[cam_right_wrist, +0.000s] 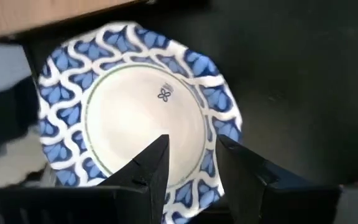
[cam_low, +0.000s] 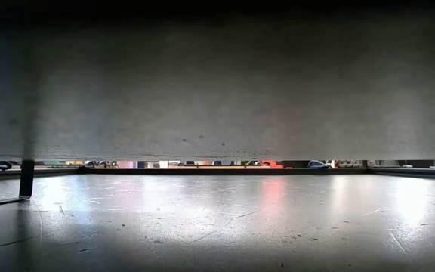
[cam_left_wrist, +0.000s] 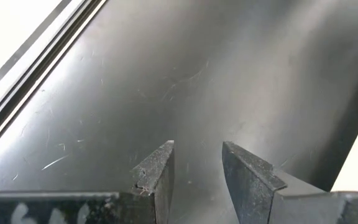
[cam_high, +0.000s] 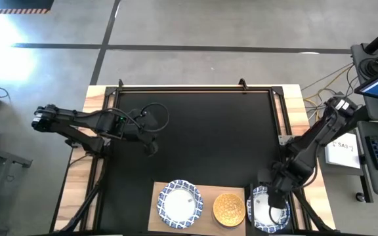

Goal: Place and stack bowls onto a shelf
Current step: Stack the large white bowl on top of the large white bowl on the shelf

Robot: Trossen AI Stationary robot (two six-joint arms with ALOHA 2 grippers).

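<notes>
The right gripper (cam_high: 275, 198) hangs low over the near right corner of the table, its two fingers (cam_right_wrist: 156, 163) a little apart with nothing between them, their tips over the inner wall of a white bowl with a blue patterned rim (cam_right_wrist: 132, 118). That is the relation the next move hangs on: the bowl lies directly under and just ahead of this gripper, with its near rim running across the gap between the fingers, so a short drop would likely put one finger inside the rim and one outside. In the overhead view this bowl (cam_high: 260, 211) sits on the black mat (cam_high: 202, 137) just beside the right end of the light-wood shelf (cam_high: 155, 208), not on it. The shelf lies lengthwise along the table's near edge and already carries a yellow-gold bowl (cam_high: 229, 209) next to that end and another blue-rimmed white bowl (cam_high: 180, 203) towards its left end. From the gripper, the shelf runs off to the robot's left. The left gripper (cam_high: 151, 148) waits over bare mat on the left side, fingers (cam_left_wrist: 160, 168) parted and empty, well away from every bowl, so the right arm is plainly the nearer one.
</notes>
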